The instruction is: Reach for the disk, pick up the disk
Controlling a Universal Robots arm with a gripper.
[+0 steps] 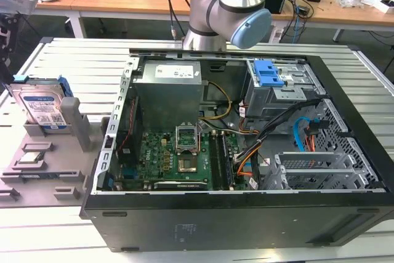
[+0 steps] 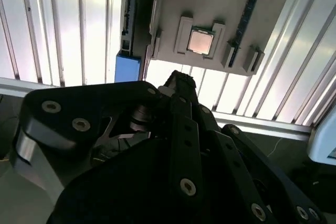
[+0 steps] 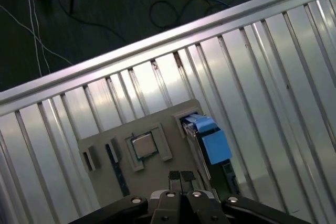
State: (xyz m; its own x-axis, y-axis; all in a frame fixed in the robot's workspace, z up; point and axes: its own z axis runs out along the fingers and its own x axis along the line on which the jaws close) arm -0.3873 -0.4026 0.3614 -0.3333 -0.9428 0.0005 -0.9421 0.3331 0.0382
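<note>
The disk (image 1: 42, 106) is a silver hard drive with a white-and-blue label and a blue bracket. It stands tilted on its edge in a grey holder (image 1: 72, 121) at the exterior view's left. My gripper (image 1: 7, 35) hangs above and beyond it, at the picture's far left edge, apart from it. In the first wrist view the disk (image 3: 210, 145) appears edge-on with its blue bracket, just beside the gripper (image 3: 181, 178), whose fingers are pressed together with nothing between them. The second wrist view has the disk's blue corner (image 2: 127, 69) close to the gripper (image 2: 176, 82).
A small square processor chip (image 1: 31, 158) (image 2: 199, 41) (image 3: 144, 145) lies in the grey fixture next to the disk. An open computer case (image 1: 246, 152) takes up the middle of the ribbed metal table (image 1: 68, 53). Beyond the table edge (image 3: 131, 51) cables lie on the floor.
</note>
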